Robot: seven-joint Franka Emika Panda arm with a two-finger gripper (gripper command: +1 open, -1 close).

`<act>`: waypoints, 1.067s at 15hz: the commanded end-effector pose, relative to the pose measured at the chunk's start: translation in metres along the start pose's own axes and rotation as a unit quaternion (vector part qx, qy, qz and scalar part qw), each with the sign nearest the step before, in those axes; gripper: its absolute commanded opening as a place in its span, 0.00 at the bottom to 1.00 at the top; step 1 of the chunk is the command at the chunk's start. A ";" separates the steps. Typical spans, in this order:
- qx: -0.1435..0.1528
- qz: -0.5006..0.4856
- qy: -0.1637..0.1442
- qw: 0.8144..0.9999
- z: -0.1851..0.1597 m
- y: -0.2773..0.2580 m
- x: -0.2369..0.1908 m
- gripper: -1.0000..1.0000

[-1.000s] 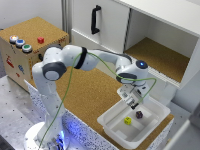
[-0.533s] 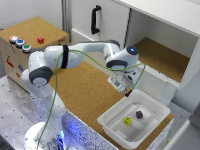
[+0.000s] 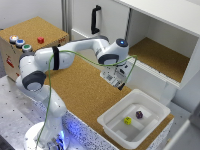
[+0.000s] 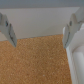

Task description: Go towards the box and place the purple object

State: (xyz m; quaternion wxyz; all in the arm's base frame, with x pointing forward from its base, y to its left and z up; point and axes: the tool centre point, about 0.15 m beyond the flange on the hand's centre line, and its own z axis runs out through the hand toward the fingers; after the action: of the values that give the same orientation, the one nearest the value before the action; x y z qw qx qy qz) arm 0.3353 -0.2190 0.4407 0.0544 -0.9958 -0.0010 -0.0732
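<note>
- Cork covers the bench (image 3: 80, 95); a white cabinet (image 3: 165, 45) with an open compartment stands behind it.
- A cork-faced button box (image 3: 27, 40) sits at the exterior view's left.
- The tool (image 3: 119, 82) hangs over bare cork, fingers (image 4: 66, 37) spread and empty.
- The white box (image 3: 112, 120) rests near the bench's front edge, holding the purple object (image 3: 139, 114) just beside a yellow block (image 3: 128, 120).

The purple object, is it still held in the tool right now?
No, in the exterior view the purple object lies inside the box beside a yellow block, while the tool is off over the cork surface.
</note>
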 end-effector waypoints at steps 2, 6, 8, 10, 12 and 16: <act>0.000 -0.006 0.002 1.000 0.001 -0.001 0.002 1.00; 0.003 -0.090 0.015 0.996 0.004 -0.017 0.030 1.00; 0.003 -0.132 0.021 0.991 0.001 -0.032 0.042 1.00; -0.007 -0.176 0.033 0.984 -0.009 -0.061 0.054 1.00; -0.011 -0.198 0.045 0.979 -0.018 -0.084 0.063 1.00; -0.027 -0.234 0.043 0.971 -0.027 -0.132 0.082 1.00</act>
State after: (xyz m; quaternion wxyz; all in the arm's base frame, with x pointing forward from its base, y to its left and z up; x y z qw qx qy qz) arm 0.3920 -0.1436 0.4708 0.0429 -0.9721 -0.1925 -0.1270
